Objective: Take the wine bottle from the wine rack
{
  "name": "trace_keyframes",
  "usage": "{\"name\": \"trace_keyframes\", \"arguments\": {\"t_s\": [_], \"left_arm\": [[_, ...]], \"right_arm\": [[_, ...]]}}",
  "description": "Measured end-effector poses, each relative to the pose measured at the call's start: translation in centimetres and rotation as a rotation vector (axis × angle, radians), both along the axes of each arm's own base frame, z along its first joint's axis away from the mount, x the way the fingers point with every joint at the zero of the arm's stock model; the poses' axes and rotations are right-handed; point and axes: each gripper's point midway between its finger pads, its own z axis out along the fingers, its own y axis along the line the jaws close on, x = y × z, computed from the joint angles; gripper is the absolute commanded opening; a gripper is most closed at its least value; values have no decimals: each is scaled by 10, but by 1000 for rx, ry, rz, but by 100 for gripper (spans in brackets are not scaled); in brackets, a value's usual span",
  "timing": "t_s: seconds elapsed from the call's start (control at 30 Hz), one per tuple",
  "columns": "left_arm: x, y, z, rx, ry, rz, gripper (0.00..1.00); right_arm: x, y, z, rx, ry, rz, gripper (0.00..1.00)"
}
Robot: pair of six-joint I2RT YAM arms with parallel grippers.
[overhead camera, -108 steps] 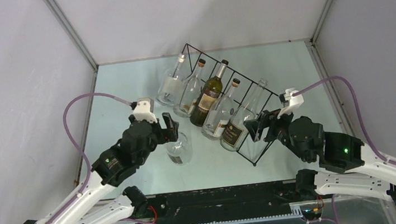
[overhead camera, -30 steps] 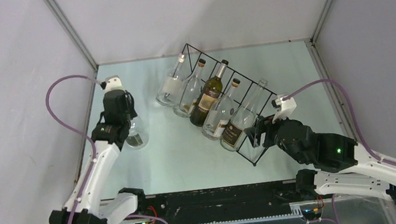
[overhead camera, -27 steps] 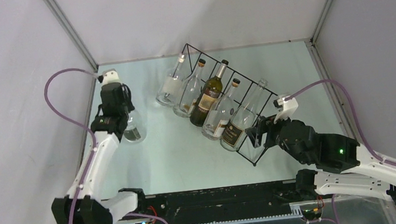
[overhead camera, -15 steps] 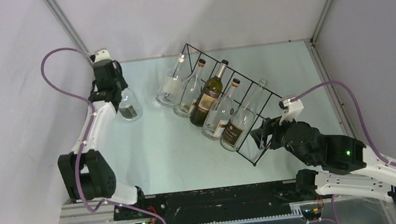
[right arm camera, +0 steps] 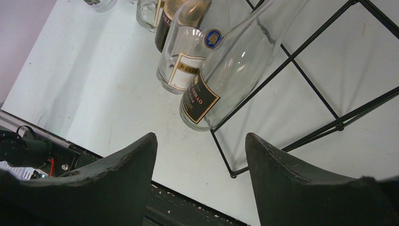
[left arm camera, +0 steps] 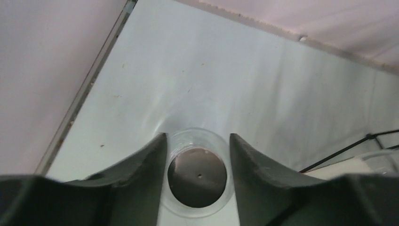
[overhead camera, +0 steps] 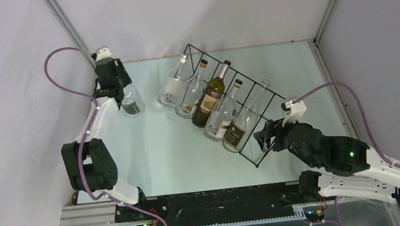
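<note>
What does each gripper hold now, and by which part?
The left gripper holds a clear bottle by its neck. The right gripper holds nothing; its jaws are open.

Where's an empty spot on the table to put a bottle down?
Biggest bare patch: the table between the racked bottles' bottoms and the near edge. Another lies behind the wine rack, at the far-right corner. Crowded: the far-left corner, where the left tool holds a clear bottle, and the rack's near end by the right tool.

Black wine rack [overhead camera: 251, 80], clear wine bottle [overhead camera: 132, 105], one dark bottle [overhead camera: 212, 92] with beige label [overhead camera: 207, 107].
</note>
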Motion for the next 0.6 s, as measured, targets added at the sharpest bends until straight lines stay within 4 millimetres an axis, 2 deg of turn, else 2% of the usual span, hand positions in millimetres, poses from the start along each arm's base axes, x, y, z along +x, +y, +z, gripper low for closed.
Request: {"name": "trace_keyframes", "arguments": {"t_s": [0.03,0.13,0.3,0.47,0.6], "left_arm": [[1,0,2,-3,-9,-1,66],[6,-1,13,-13,-47,5,72],[11,-2,26,-18,-82,-1,98],[3,-6,25,-36,-55,-11,100],[-15,-11,40,-70,-61,-20,100]], "right_arm": [[0,0,0,0,0,1,72],[-1,0,0,-1,3,4,72],[-2,1,-1,2,6,13,72],[-5,-1,4,21,-2,31,73],[-9,-6,10,44,-21,50,74]]}}
